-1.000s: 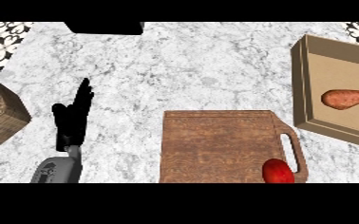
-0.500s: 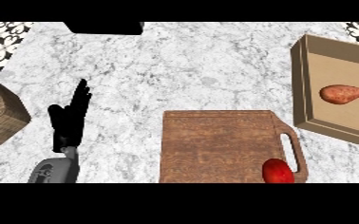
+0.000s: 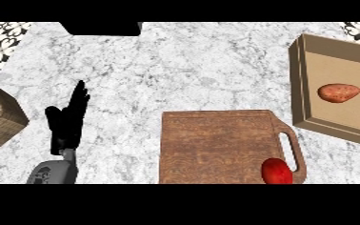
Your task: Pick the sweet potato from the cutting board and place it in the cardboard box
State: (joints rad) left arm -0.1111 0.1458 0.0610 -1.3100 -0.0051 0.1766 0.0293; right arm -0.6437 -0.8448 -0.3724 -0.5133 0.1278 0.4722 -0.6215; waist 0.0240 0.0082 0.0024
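Marble counter (image 3: 183, 66): the sweet potato (image 3: 339, 92) lies inside the cardboard box (image 3: 301, 83), off the cutting board (image 3: 215, 145). Left robot hand (image 3: 67, 121) rests with fingers straight and apart, holding nothing. Placing looks done; no further move seems needed.

Single head view, no second camera to overlap with. Looks steeply down onto the marble counter (image 3: 197, 71) from the robot's own side, not mirrored. Left hand (image 3: 67, 121) enters from the lower edge at left. Cutting board (image 3: 218, 145) sits nearest, bottom centre; cardboard box (image 3: 304, 83) is cropped by the right edge.
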